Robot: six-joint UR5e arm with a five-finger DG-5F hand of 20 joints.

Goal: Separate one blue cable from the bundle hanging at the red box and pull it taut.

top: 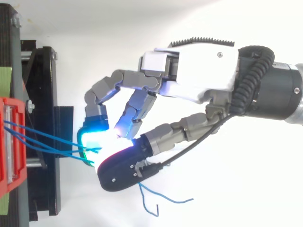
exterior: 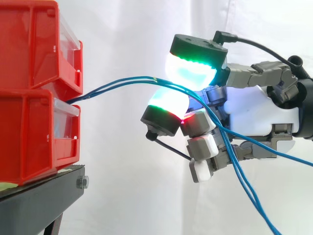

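Blue cables (exterior: 122,81) run from the red box (exterior: 34,132) to the robot hand (exterior: 254,107), pinched between two glowing pads (exterior: 191,69). Three strands seem caught and bowed, not taut, so separating one and pulling likely remain.

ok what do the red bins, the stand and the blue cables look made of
The red bins: glossy moulded plastic, probably; clear front panels. The stand: likely black painted metal, with a bolt at its edge. The blue cables: thin, bending freely, so probably plastic-sheathed wire.
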